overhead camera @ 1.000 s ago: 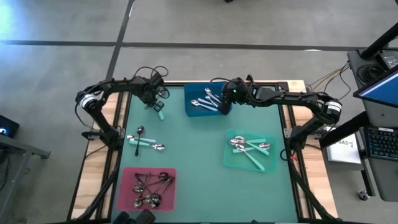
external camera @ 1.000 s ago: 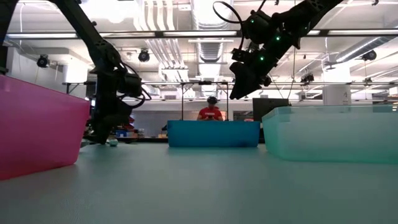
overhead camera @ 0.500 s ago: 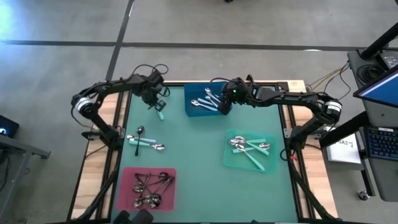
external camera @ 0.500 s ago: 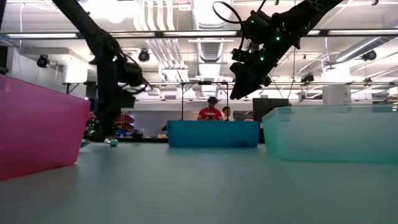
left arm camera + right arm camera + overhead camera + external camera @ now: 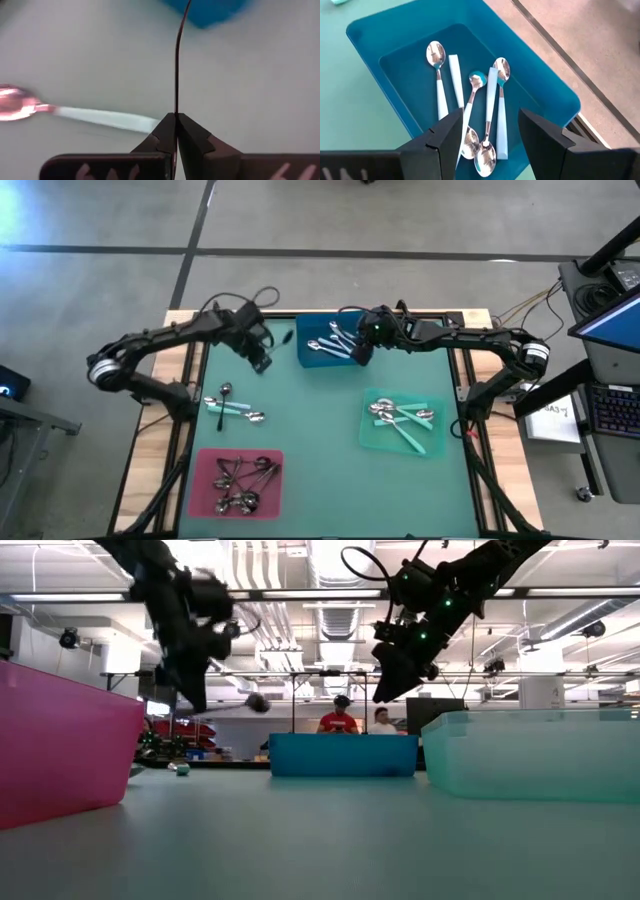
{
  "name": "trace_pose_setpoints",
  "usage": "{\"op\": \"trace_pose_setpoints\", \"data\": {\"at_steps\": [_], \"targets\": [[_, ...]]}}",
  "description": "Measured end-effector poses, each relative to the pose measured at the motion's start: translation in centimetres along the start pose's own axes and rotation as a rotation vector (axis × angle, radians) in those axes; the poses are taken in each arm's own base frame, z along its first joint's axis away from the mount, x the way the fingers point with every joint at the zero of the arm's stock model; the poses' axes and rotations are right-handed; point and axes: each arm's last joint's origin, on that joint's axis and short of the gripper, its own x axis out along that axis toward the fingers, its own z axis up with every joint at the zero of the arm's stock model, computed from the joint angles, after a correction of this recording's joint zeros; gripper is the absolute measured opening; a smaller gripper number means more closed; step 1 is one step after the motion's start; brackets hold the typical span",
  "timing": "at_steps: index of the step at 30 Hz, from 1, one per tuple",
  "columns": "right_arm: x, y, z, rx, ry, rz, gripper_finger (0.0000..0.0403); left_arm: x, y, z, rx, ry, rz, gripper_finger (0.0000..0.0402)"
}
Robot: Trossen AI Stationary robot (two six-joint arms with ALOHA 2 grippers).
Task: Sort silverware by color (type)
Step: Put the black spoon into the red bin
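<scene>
Near left: pink tray [image 5: 200, 470] holding a heap of dark-handled spoons [image 5: 240, 485]. Just beyond it, loose on the table [image 5: 320, 460]: a few more spoons [image 5: 238, 412], pale-handled and dark.

Far left of centre: left gripper [image 5: 176, 120] raised off the table, clenched on a held spoon [image 5: 176, 65] whose thin handle is seen edge-on and looks dark, bowl pointing toward the blue tray [image 5: 308, 358]. Below it, lying flat on the table, one pale-handled spoon [image 5: 100, 117].

Far centre: blue tray with five white-handled spoons [image 5: 470, 105] inside.

Above that tray's right edge: right gripper [image 5: 490, 120], fingers partly open, holding nothing.

Right: green tray [image 5: 368, 438] with several teal-handled spoons [image 5: 400, 417].
</scene>
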Motion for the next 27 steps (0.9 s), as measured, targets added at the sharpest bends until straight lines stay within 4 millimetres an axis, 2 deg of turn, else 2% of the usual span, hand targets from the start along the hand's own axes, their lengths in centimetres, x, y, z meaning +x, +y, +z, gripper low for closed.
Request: {"op": "trace_pose_setpoints", "data": {"at_steps": [3,7,15,21,27], "targets": [[0.0,0.0,-0.2,0.004,0.015,0.0,0.0183,-1.2,-3.2,-0.9,0.088,-0.014,-0.079,0.0001],[0.1,0.0,-0.4,0.007,0.022,0.0,0.0183,-2.9,-7.5,-3.1,0.185,-0.001,-0.17,0.0],[0.1,0.0,-0.4,0.03,0.022,0.0,0.0183,-6.0,-14.9,-9.9,0.348,0.109,-0.349,0.0],[0.1,0.0,-0.4,0.043,0.021,0.0,0.0183,-7.1,-18.5,-15.5,0.292,0.28,-0.385,0.0],[0.1,0.0,-0.4,0.059,0.02,0.0,0.0183,-7.5,-20.1,-19.3,0.205,0.4,-0.337,0.0]]}}
